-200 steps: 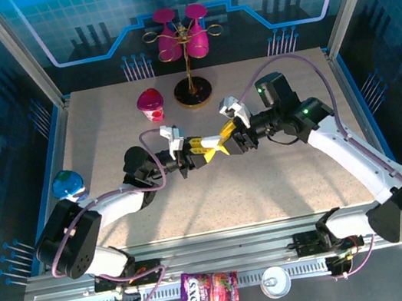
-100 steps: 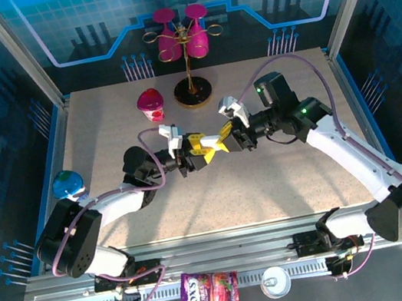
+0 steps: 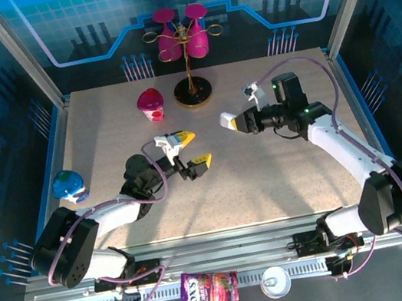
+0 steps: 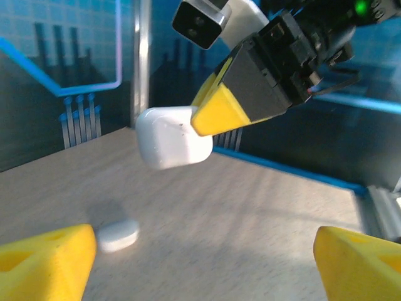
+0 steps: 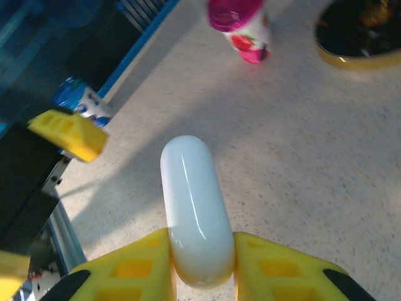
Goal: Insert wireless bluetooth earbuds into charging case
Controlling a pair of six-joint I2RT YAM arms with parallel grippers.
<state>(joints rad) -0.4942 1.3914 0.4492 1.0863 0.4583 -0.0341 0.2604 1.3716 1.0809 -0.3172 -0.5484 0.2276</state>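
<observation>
Jaws from above: the left jaws gaped wide and empty, the right jaws pinched the white charging case [image 3: 225, 120] over the surface [image 3: 268, 177]. Left wrist saw the case [image 4: 170, 145] up high, a small white bit [image 4: 118, 234] lying below. Right wrist saw it [image 5: 194, 207] squeezed tight.

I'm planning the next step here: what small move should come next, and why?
Probably lower the right hand to set the white case on the table. That hand pinches the closed case in mid-air, and the left hand is open and empty, so a steady resting place seems needed before opening it.
</observation>
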